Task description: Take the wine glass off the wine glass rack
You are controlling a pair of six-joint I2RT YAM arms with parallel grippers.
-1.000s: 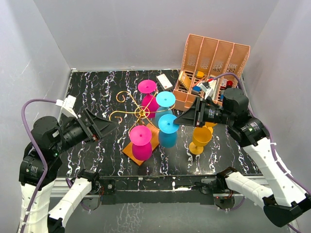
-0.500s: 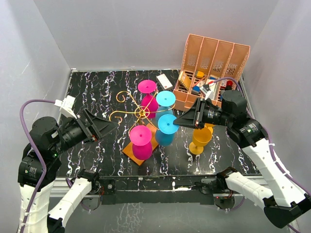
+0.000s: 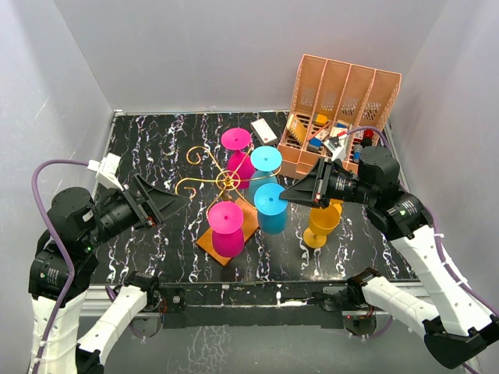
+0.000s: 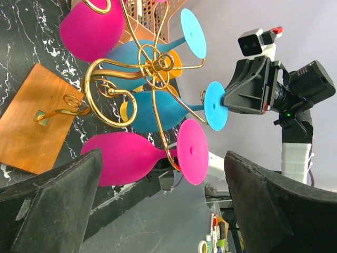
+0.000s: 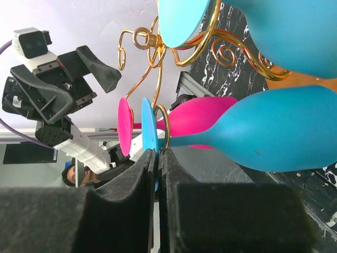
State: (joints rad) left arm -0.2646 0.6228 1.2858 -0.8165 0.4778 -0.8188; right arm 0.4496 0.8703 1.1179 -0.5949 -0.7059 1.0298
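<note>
Above black speckled table (image 3: 148, 148), keeping blue wine glass (image 3: 271, 222) hanging upside down, foot hooked in a gold curl of wine glass rack (image 3: 228, 181). Pinching that foot's edge with right gripper (image 3: 282, 196), likely for sliding it out. Holding left gripper (image 3: 173, 209) back, fingers spread wide.

Three plain walls close in the table: the back wall (image 3: 234, 54), the left wall (image 3: 47, 93) and the right wall (image 3: 460, 86). All are smooth and pale grey. The table top (image 3: 148, 140) is black with thin white streaks, like marble. A metal rail (image 3: 249, 294) runs along its near edge. The light is soft and even. Out past the table there is a person (image 5: 71, 176) with dark hair, but only the head shows.
</note>
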